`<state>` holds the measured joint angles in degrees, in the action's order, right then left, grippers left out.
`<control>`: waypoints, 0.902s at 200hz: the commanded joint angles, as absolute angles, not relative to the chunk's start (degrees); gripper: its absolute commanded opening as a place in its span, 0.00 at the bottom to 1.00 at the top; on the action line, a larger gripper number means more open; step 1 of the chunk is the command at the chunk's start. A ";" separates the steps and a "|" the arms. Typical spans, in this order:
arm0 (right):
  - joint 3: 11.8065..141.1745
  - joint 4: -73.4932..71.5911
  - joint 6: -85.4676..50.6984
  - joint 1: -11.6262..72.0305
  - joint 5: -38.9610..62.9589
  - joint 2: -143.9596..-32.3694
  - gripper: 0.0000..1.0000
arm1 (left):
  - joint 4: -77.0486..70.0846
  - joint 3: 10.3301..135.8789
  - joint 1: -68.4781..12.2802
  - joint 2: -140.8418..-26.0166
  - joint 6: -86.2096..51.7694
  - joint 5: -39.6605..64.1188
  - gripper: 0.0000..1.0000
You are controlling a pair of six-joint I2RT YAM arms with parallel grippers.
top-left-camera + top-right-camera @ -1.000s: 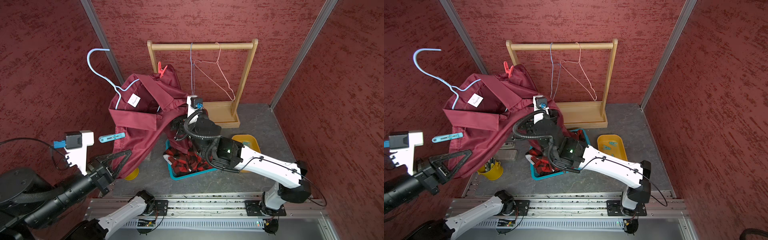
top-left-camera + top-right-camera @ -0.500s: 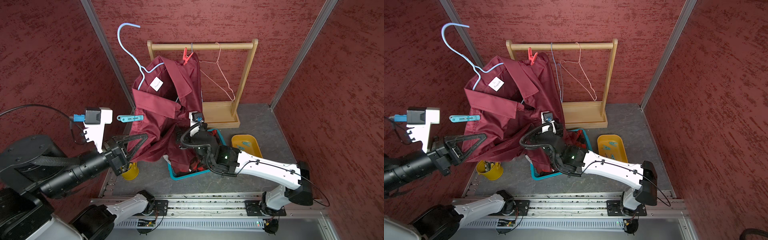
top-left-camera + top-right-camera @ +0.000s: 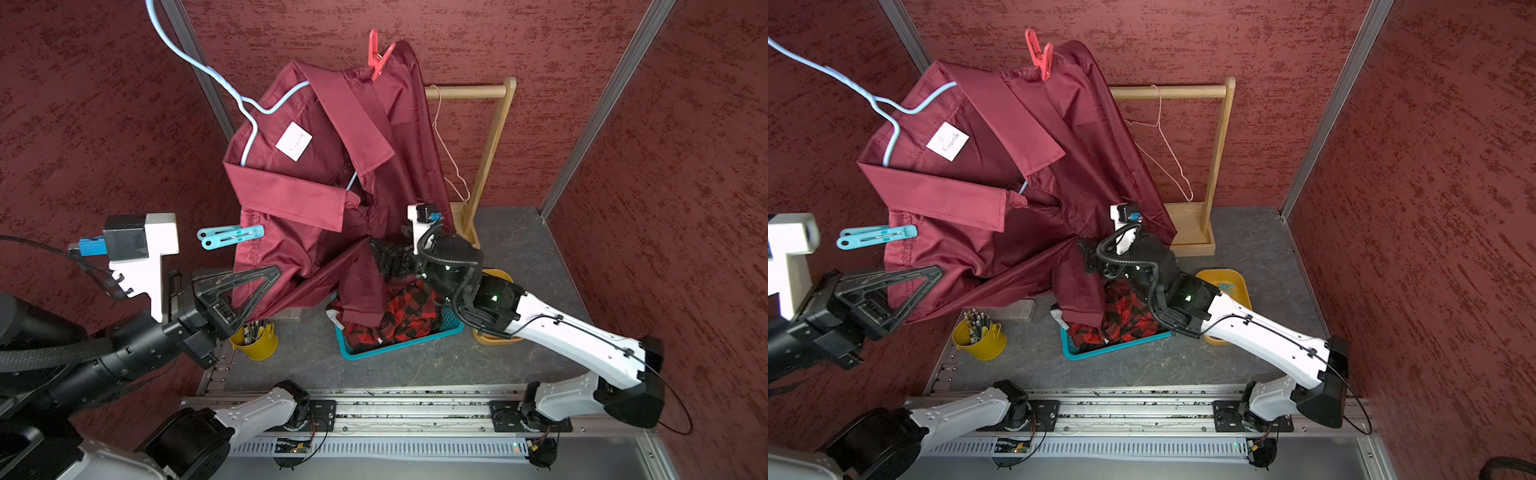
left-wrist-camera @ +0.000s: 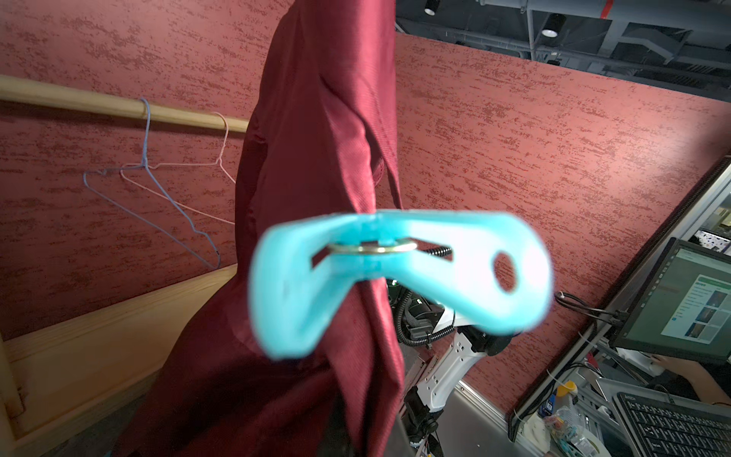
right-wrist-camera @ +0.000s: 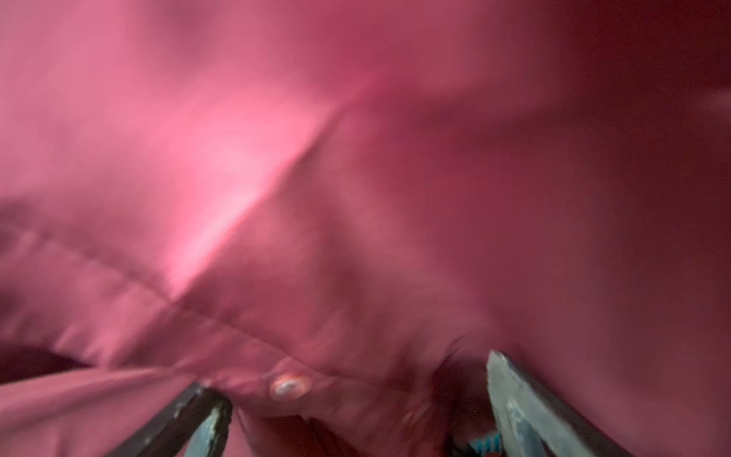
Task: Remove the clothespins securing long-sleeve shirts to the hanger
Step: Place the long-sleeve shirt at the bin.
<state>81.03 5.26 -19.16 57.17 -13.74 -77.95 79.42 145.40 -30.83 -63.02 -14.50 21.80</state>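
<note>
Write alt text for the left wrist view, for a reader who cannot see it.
A blurred teal clothespin fills the centre, close to the camera, clipped on a hanging maroon satin shirt. Behind, a blue wire hanger and a pink wire hanger hang bare on a wooden rail before a red wall.

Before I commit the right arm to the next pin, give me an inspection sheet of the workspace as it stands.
Surface: grey tabletop, partly covered.
Job's things: maroon shirt on light-blue hanger, hook off the wooden rack; teal clothespin and red clothespin clipped on it; plaid shirt in teal basket.
Clutter: yellow bucket of pens; yellow tray behind the right arm.
Grippers: left pincer shut on the maroon shirt's edge; right pincer open, maroon fabric right in front.
Cables: coiled black cable at the right wrist, close to the fabric.
Surroundings: pink hanger on the rack; red walls.
</note>
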 commanded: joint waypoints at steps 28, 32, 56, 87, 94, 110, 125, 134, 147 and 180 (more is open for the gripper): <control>81.15 10.68 -21.15 54.49 7.14 -74.48 0.99 | 73.34 145.18 -30.33 -64.60 -11.20 21.89 0.00; 80.91 10.72 -21.38 54.41 7.87 -74.36 0.99 | 73.35 144.96 -30.32 -64.53 -10.93 21.53 0.00; 80.83 12.53 -22.29 54.09 13.16 -74.93 0.99 | 73.91 144.62 -30.40 -64.09 -9.64 19.52 0.00; 78.48 14.71 -23.59 53.64 15.61 -75.07 0.99 | 73.87 141.23 -30.37 -63.14 -9.41 18.78 0.00; 77.93 14.58 -24.00 53.48 16.54 -75.06 0.99 | 73.52 139.61 -30.32 -62.65 -9.55 18.74 0.00; 77.24 14.79 -24.60 53.36 16.89 -74.78 0.99 | 71.73 135.67 -30.32 -61.32 -10.31 19.11 0.00; 76.58 14.31 -25.00 52.78 18.64 -74.44 0.99 | 69.80 132.30 -30.32 -60.16 -10.89 18.65 0.00; 76.69 14.44 -25.17 52.48 19.92 -74.44 0.99 | 69.51 131.67 -30.37 -60.44 -10.90 18.50 0.00; 77.54 15.47 -25.22 52.38 21.32 -74.73 0.99 | 69.18 132.05 -30.30 -61.44 -10.83 18.79 0.00; 75.80 16.27 -26.05 52.46 21.60 -73.99 0.99 | 66.17 132.37 -30.32 -64.01 -8.74 16.59 0.00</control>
